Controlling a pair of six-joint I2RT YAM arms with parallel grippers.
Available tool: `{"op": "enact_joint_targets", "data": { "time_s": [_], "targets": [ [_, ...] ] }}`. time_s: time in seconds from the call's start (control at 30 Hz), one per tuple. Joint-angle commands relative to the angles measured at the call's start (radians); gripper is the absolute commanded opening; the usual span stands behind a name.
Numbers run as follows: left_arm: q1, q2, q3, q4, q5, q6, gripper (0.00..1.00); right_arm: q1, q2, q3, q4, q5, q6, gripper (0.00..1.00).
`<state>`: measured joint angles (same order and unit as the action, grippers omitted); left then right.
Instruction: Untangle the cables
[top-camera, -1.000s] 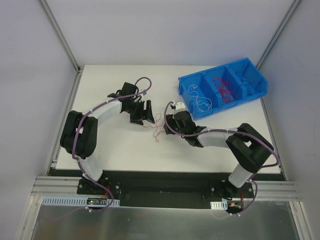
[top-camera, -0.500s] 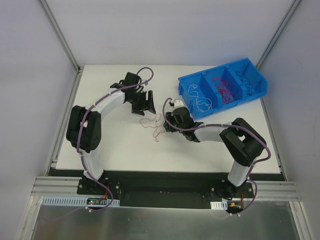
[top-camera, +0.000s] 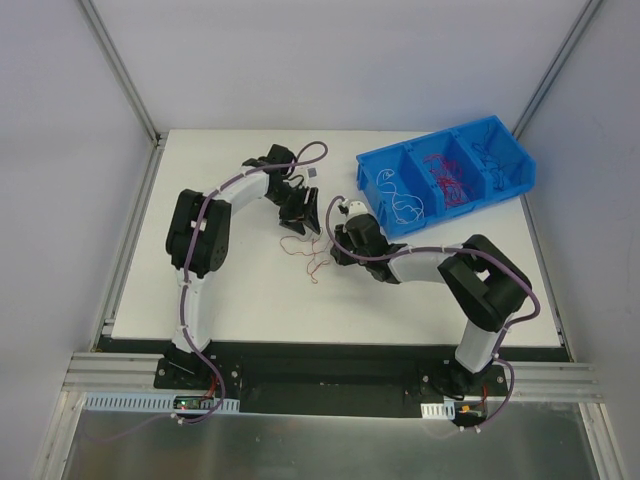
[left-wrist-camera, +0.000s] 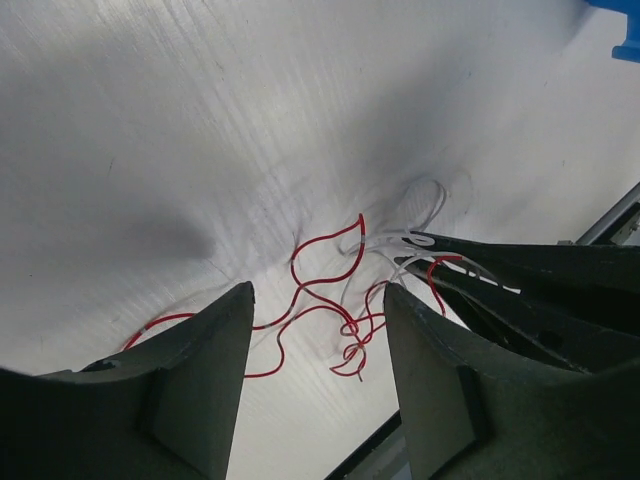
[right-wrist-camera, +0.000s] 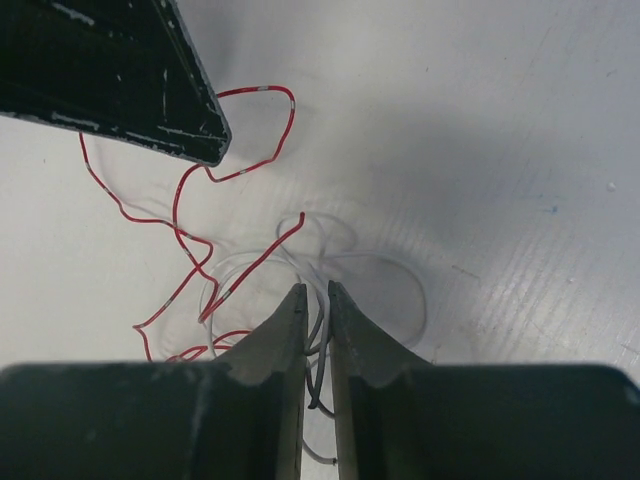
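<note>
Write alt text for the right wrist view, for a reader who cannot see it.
The right gripper pinches thin pale strands of the cables between its almost closed fingers, on a white table. Red strands curl to the left, below one dark finger of the left gripper.

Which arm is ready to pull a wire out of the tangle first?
Right, probably: the right pincer pinches pale strands of the cables, while the left pincer hangs open above them.

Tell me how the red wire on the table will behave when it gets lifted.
Probably floppy: the red wire lies in loose curls on the table. Likely very light, being hair-thin. It may drag the white wire along, since their loops cross by the right gripper.
</note>
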<state>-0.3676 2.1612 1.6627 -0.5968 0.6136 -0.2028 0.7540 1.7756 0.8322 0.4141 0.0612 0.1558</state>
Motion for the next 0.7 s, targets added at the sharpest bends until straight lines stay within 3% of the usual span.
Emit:
{"op": "enact_joint_targets", "data": {
  "time_s": [0.0,0.13,0.3,0.53,0.6,0.67],
  "targets": [
    [-0.020,-0.001,-0.014,-0.006,0.037,0.055,0.50,-0.008,0.002,0.025,0.017,-0.012,0.013,0.15],
    [-0.028,-0.018,-0.015,-0.005,-0.050,0.039,0.25,-0.008,0.008,0.027,0.018,-0.012,0.014,0.12],
    [-0.028,-0.207,-0.070,-0.001,-0.277,0.031,0.00,-0.010,0.010,0.033,0.012,0.000,0.013,0.07],
    [-0.028,-0.575,-0.202,0.023,-0.583,-0.043,0.00,-0.008,0.016,0.045,-0.017,0.017,0.019,0.01],
    [-0.027,-0.650,-0.241,0.072,-0.560,-0.035,0.00,-0.008,0.015,0.045,-0.018,0.011,0.022,0.01],
    [-0.027,-0.632,-0.221,0.084,-0.441,-0.020,0.04,-0.008,0.012,0.044,-0.017,0.003,0.024,0.01]
  ]
}}
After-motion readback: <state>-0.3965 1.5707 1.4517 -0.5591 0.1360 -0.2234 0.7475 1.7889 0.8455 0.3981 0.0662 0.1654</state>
